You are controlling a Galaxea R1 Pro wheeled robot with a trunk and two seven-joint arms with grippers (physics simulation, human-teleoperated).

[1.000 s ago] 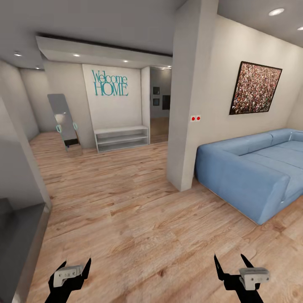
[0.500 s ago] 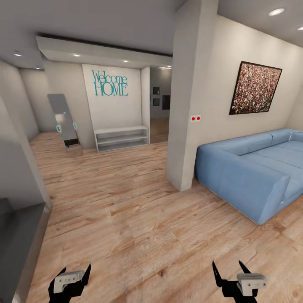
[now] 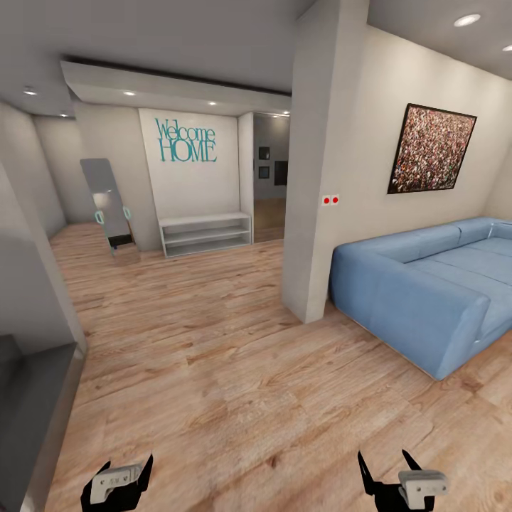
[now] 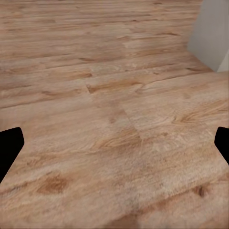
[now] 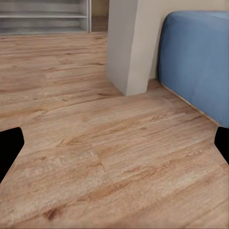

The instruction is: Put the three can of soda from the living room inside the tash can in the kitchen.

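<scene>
No soda cans and no trash can are in view. I face a wood floor (image 3: 213, 370) between an entry hall and the living room's blue sofa (image 3: 427, 291). My left gripper (image 3: 129, 466) hangs open and empty at the head view's lower edge. In the left wrist view it (image 4: 114, 145) looks down on bare floor. My right gripper (image 3: 382, 461) is open and empty too. Between its spread fingers, the right wrist view (image 5: 114, 148) takes in floor, a white pillar (image 5: 126, 43) and the sofa's end (image 5: 195, 62).
The white pillar (image 3: 320, 178) stands mid-room with the sofa just right of it. A low white shelf (image 3: 206, 233) and a leaning mirror (image 3: 110, 206) sit at the far wall. A doorway (image 3: 270, 178) opens beyond them. A dark grey counter edge (image 3: 28, 398) is at my near left.
Both grippers have sunk lower toward the bottom of the head view, still open. The room itself has not shifted.
</scene>
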